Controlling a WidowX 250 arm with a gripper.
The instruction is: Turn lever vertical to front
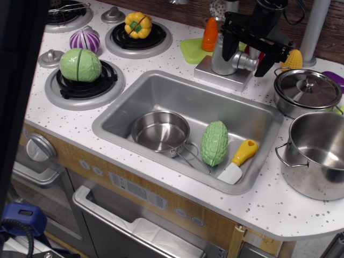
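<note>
The lever (243, 61) is a short silver-grey cylinder jutting to the right from the stout grey faucet column (221, 58), which stands on a square base (215, 74) behind the sink. My black gripper (246, 63) comes down from the top of the view and hangs over the lever. It is open, with one finger (228, 47) in front of the column and the other finger (266, 63) just past the lever's rounded end. The lever lies between the two fingers; I cannot tell whether either finger touches it.
The sink (161, 86) holds a small steel pan (160, 130), a green bumpy vegetable (214, 142) and a yellow-handled knife (240, 159). A lidded pot (307, 90) and an open pot (318, 153) stand right. An orange carrot (210, 35) and corn (293, 59) flank the faucet. A tall silver pole (314, 27) rises behind.
</note>
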